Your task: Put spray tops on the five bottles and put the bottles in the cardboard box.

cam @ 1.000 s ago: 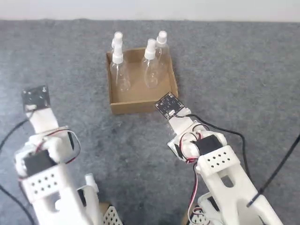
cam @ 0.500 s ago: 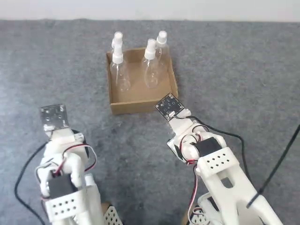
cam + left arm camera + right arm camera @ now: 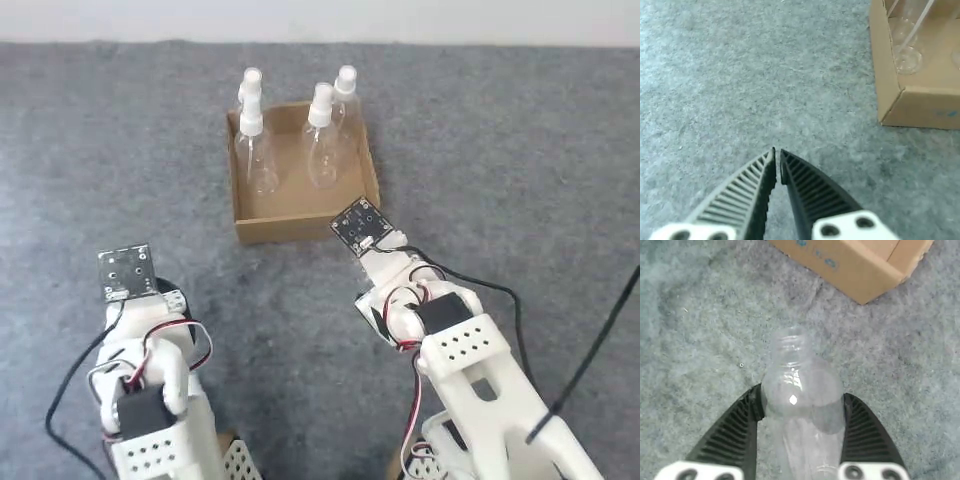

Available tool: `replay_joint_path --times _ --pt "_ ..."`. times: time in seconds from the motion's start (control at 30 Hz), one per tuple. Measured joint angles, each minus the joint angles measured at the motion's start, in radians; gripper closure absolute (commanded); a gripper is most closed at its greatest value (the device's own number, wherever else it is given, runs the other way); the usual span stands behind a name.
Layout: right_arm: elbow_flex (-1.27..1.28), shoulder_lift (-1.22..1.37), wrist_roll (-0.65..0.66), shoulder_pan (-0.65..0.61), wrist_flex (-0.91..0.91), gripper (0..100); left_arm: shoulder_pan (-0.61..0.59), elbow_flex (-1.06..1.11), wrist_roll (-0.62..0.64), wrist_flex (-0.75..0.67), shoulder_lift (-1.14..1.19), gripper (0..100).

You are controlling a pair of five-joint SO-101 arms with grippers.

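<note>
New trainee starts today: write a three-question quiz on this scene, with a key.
1. How many bottles stand in the cardboard box?
2. True or false: the bottle held in the right gripper is already capped.
3. The left gripper is: A) open, B) shut and empty, C) shut on a bottle.
Key: 1. Four. 2. False. 3. B.
</note>
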Motion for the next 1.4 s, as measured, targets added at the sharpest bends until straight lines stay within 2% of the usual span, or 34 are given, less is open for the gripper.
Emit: replay_joint_path --times 0.13,0.37,0.6,0.73,0.93,1.07,1.13,1.2,1.4 --pt "0.000 0.000 0.000 0.000 0.000 92.3 0.000 0.000 0.000 0.028 0.000 98" --pt "0.000 0.000 0.000 0.000 0.000 92.3 0.052 -0.072 0.000 0.213 0.000 99" --pt "0.000 0.000 0.000 0.000 0.000 92.3 0.058 -0.110 0.000 0.229 0.023 99" --pt "0.000 0.000 0.000 0.000 0.000 92.3 0.058 -0.170 0.000 0.209 0.198 99" --pt "0.000 0.000 0.000 0.000 0.000 92.3 0.060 -0.371 0.002 0.207 0.588 98" --pt "0.000 0.000 0.000 0.000 0.000 92.3 0.058 -0.420 0.031 0.207 0.804 86" --pt "0.000 0.000 0.000 0.000 0.000 92.3 0.058 -0.430 0.054 0.207 0.868 78" --pt "0.000 0.000 0.000 0.000 0.000 92.3 0.058 -0.439 0.064 0.201 0.905 73" --pt "0.000 0.000 0.000 0.000 0.000 92.3 0.003 -0.439 0.106 0.192 0.936 78"
